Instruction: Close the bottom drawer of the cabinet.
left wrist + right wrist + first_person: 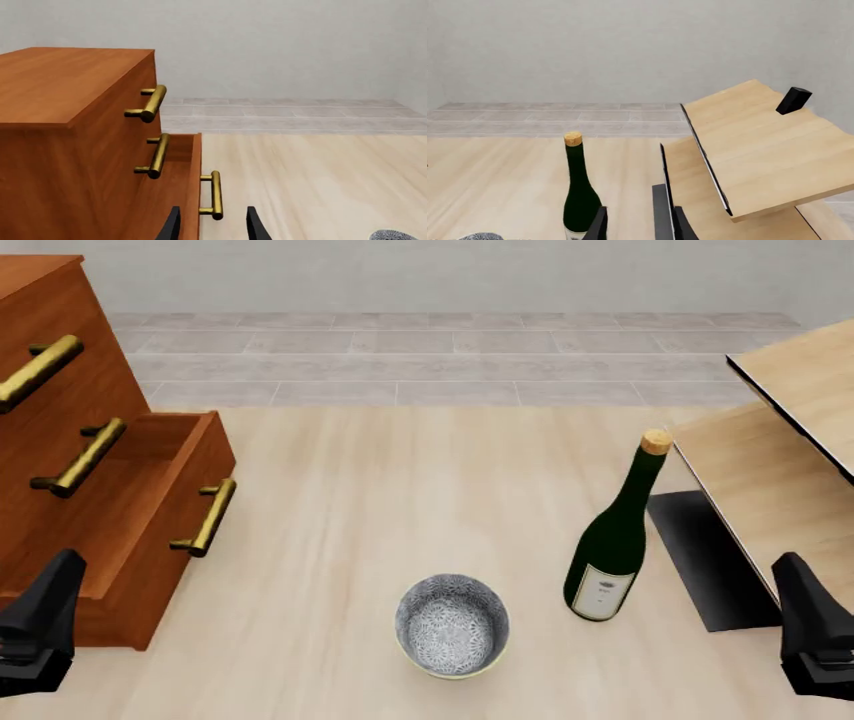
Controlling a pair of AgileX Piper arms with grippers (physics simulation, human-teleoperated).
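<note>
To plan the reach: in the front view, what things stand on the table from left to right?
cabinet → open bottom drawer → patterned bowl → green wine bottle → pale wood furniture.

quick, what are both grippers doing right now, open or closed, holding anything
Left gripper: open, holding nothing, fingers still short of the bottom drawer's handle.
Right gripper: open, holding nothing.

Bright, even light fills the room with no single source showing. The brass handles on the cabinet (67,430) catch soft highlights. Ahead of the right fingers (817,635), the bottle (614,540) throws almost no shadow. Everything renders crisp, edge to edge, without blur or bending.
</note>
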